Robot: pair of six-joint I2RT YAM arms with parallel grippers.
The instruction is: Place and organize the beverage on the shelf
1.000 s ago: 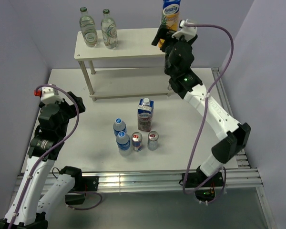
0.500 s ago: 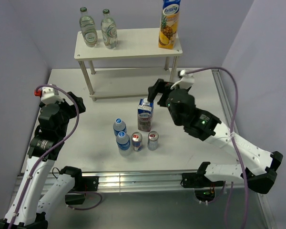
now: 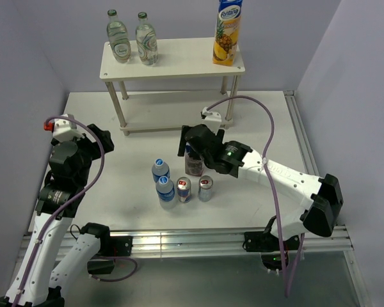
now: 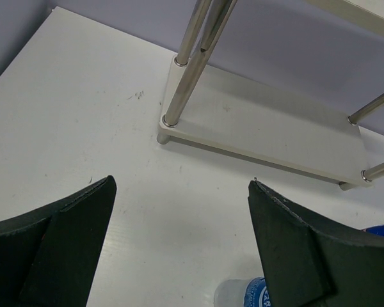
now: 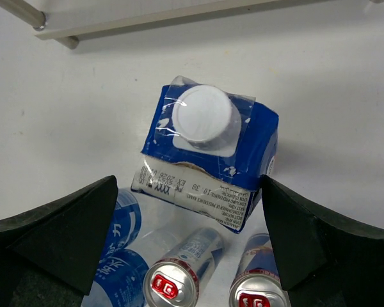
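White table (image 3: 125,198), lavender walls (image 3: 25,57)
The table is enclosed by the walls on three sides; an aluminium rail (image 3: 179,242) is seen along its near edge.

My left arm (image 3: 65,167) and right arm (image 3: 288,180) are white with black joints, each trailing a mauve cable (image 3: 246,98). The right carries a green light (image 3: 229,151), the left a red tip (image 3: 48,125).
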